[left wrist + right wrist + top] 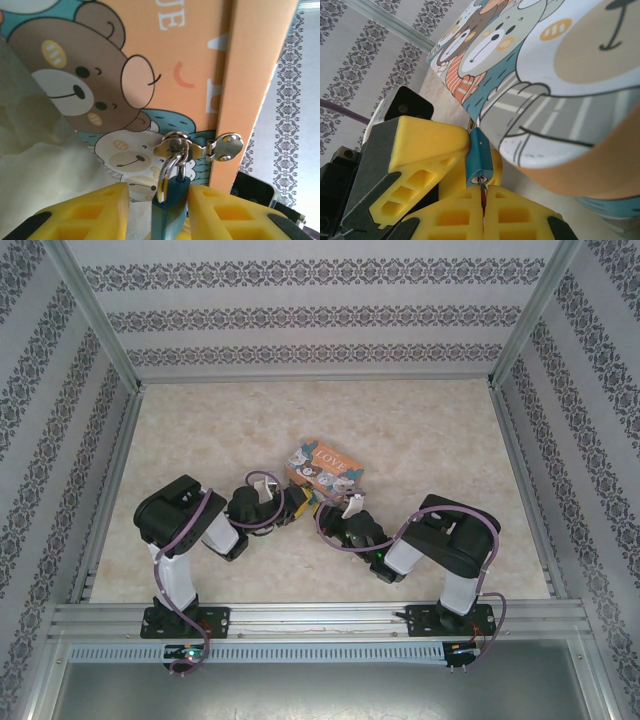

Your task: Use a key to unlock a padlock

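Observation:
The small teal padlock (170, 210) hangs by its silvery shackle (168, 172) from the metal hasp (176, 146) of the orange cartoon box (165, 60). My left gripper (157, 207) has its yellow fingers on either side of the padlock. The right finger (220, 210) touches the body, and a gap shows at the left finger (95, 212). In the right wrist view the padlock (479, 155) shows its keyhole end. My right gripper (483, 196) is shut on the key (481, 190), whose tip sits in the keyhole (479, 179).
The box (322, 468) lies mid-table with both grippers meeting at its near corner, left gripper (296, 508) and right gripper (338, 516). Patterned walls and aluminium rails (310, 618) ring the beige tabletop (420, 430).

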